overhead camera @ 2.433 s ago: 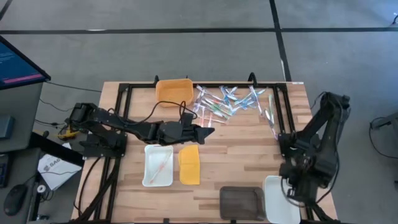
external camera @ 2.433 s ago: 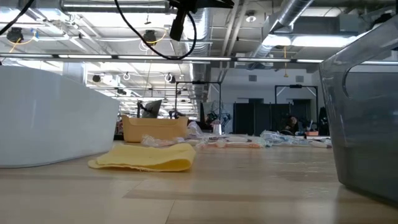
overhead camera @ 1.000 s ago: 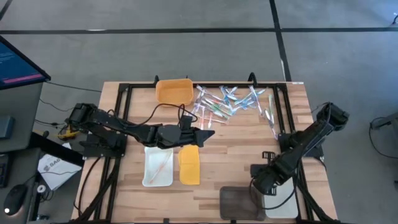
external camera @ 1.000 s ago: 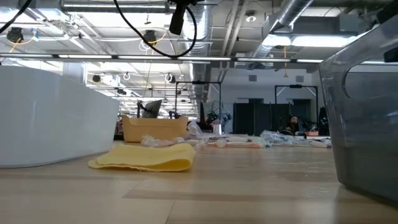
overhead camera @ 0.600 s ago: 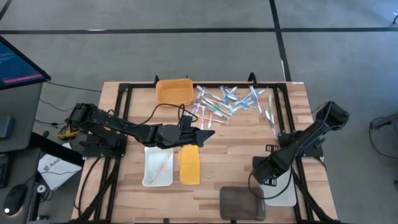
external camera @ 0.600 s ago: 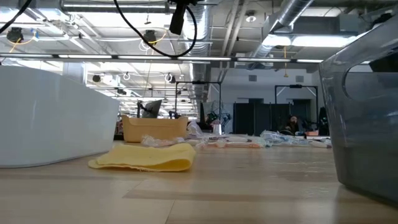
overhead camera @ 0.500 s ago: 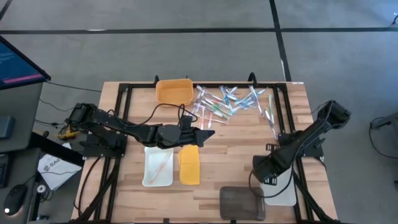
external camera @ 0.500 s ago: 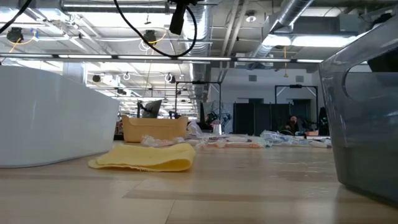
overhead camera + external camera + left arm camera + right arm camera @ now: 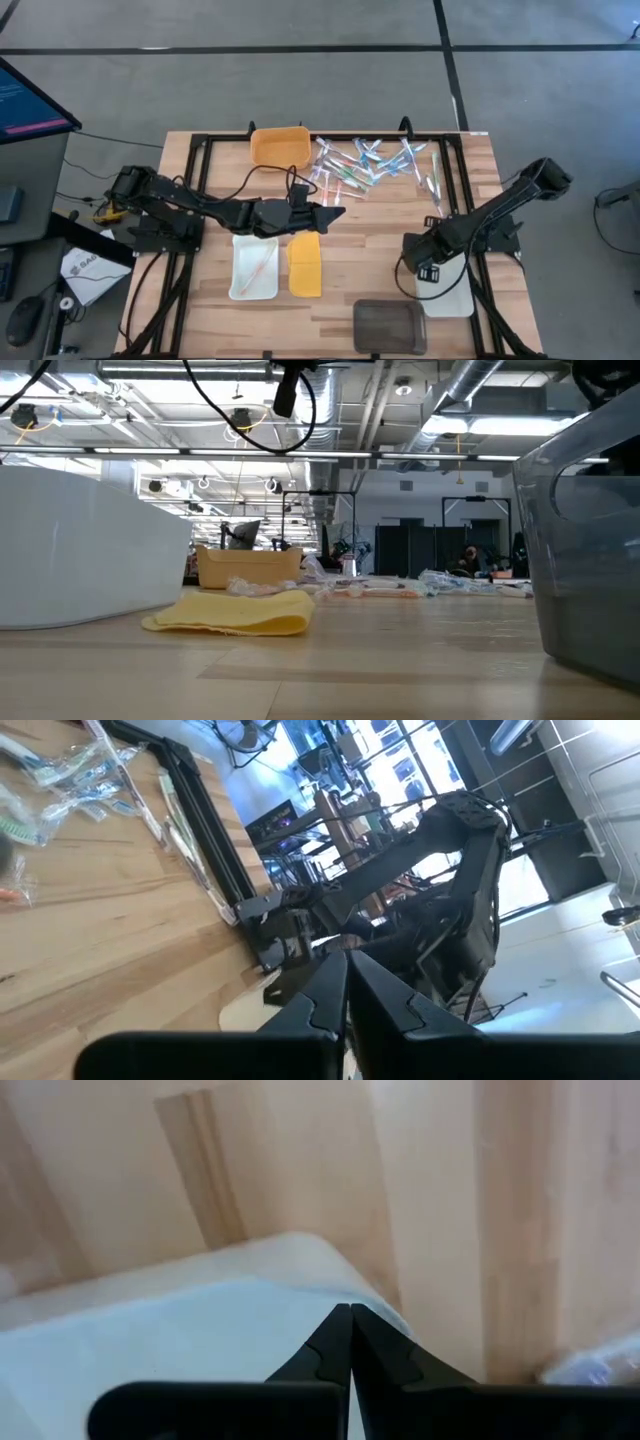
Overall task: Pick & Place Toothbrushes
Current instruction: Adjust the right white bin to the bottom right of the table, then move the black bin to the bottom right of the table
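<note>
- The toothbrushes (image 9: 365,165) are mostly in a loose scattered pile at the far side of the table (image 9: 375,235), just beside the orange bin (image 9: 280,146). A few more lie strung out toward the right edge near the black frame rail.
- One pinkish toothbrush (image 9: 258,264) already sits inside the white tray (image 9: 254,267) on the left half of the table.
- Left gripper (image 9: 335,213) hangs over the middle of the table, between the pile and the yellow cloth (image 9: 304,264). Its fingers are pinched together with nothing in them; the left wrist view shows the two dark tips (image 9: 345,985) touching.
- Right gripper (image 9: 408,250) is low over the near right part of the table, right at the corner of the second white tray (image 9: 450,295). Fingers closed too. The right wrist view has the tips (image 9: 350,1325) meeting just above that tray's white rim, and whether they actually pinch the rim is hard to tell.
- A dark see-through tray (image 9: 388,326) sits at the near edge, just beside the second white tray.
- Low view is mostly the white tray wall, the yellow cloth, and the dark tray up close.
</note>
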You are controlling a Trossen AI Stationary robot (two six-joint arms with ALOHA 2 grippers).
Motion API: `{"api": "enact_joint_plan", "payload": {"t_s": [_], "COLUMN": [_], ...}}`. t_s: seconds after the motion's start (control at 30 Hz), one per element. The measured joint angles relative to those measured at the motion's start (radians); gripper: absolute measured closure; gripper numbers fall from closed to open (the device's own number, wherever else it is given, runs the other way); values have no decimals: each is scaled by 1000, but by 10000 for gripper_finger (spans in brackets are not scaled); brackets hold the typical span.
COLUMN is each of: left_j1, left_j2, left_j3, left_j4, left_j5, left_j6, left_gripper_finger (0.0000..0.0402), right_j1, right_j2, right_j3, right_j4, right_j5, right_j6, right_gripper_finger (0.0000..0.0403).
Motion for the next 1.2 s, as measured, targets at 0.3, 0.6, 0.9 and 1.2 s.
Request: {"api": "enact_joint_plan", "payload": {"t_s": [0.3,0.6,0.9,1.2], "left_j1": [-4,-9,-32,-58], "left_j2": [0,0,0,0], "left_j3": [0,0,0,0], "left_j4": [4,6,6,6], "left_j5": [1,1,-7,-31], "left_j6": [0,0,0,0], "left_gripper_finger": [394,394,394,394], "right_j1": [-17,123,245,308], "right_j2": [-132,-130,64,215], "right_j3": [154,275,275,275], "right_j4": [-71,229,323,394], "right_j5": [0,-2,-34,-76], "right_j6": [53,172,210,259], "right_gripper_finger": [403,403,403,403]}}
